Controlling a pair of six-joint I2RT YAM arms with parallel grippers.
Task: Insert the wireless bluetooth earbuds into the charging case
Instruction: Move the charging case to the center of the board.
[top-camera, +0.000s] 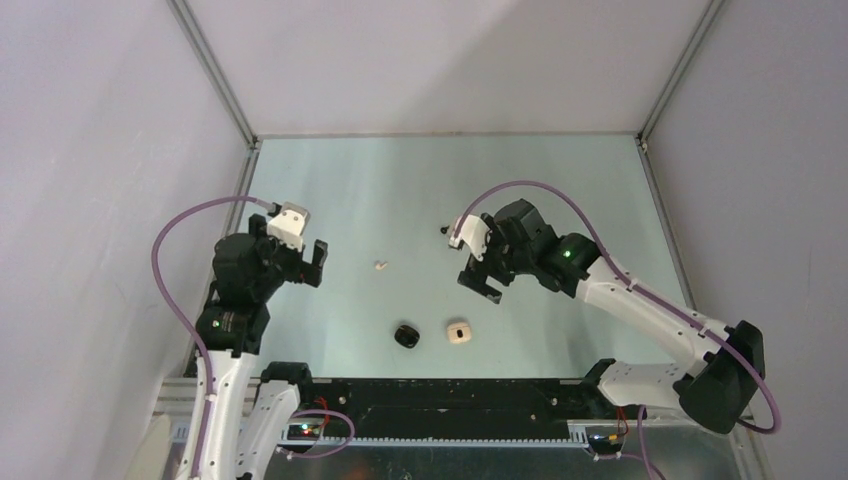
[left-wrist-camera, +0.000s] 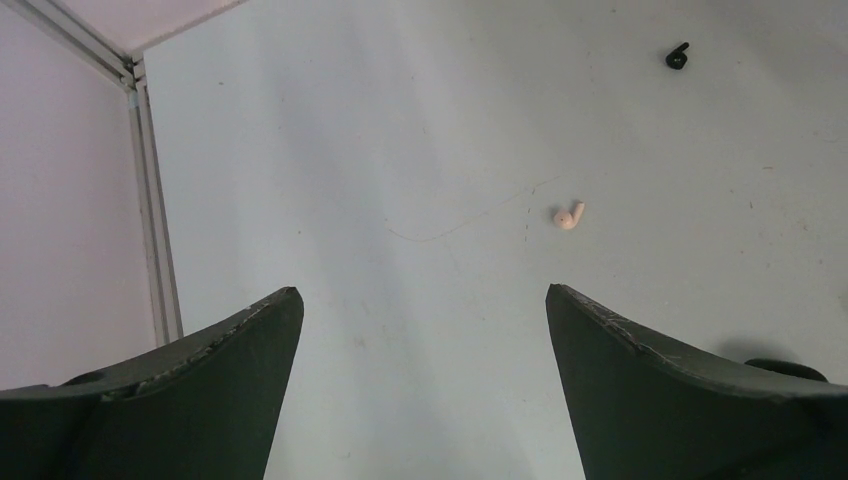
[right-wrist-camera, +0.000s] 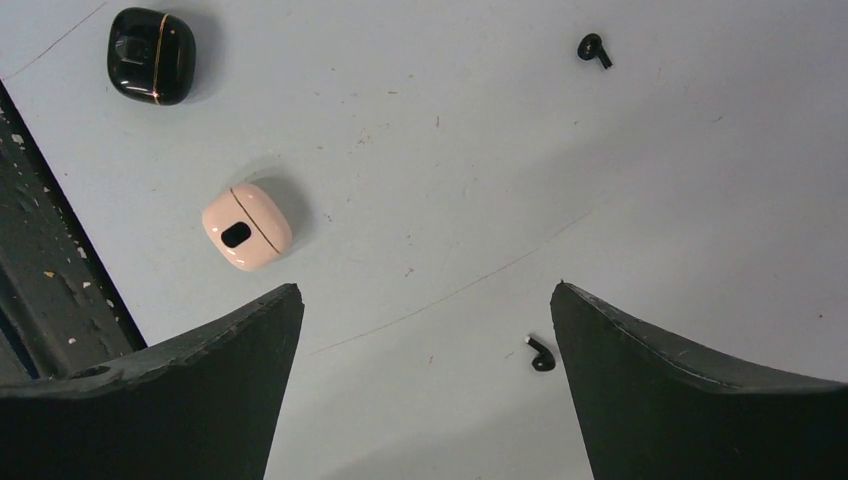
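A cream-white earbud (top-camera: 380, 265) lies on the table between the arms; it also shows in the left wrist view (left-wrist-camera: 568, 215). A black earbud (top-camera: 444, 229) lies farther back and shows in both wrist views (left-wrist-camera: 677, 57) (right-wrist-camera: 594, 49). A second black earbud (right-wrist-camera: 541, 354) lies just inside my right gripper's right finger (right-wrist-camera: 700, 400), hidden under that arm in the top view. Only one cream earbud shows. The black case (top-camera: 406, 336) (right-wrist-camera: 151, 69) and cream case (top-camera: 457, 332) (right-wrist-camera: 247, 226) sit near the front. My left gripper (top-camera: 318, 265) (left-wrist-camera: 424, 300) and right gripper (top-camera: 480, 282) (right-wrist-camera: 425, 290) are open and empty.
The black base rail (top-camera: 440, 395) runs along the near edge and shows at the left of the right wrist view (right-wrist-camera: 40, 270). White walls with a metal frame (top-camera: 215, 80) enclose the table on three sides.
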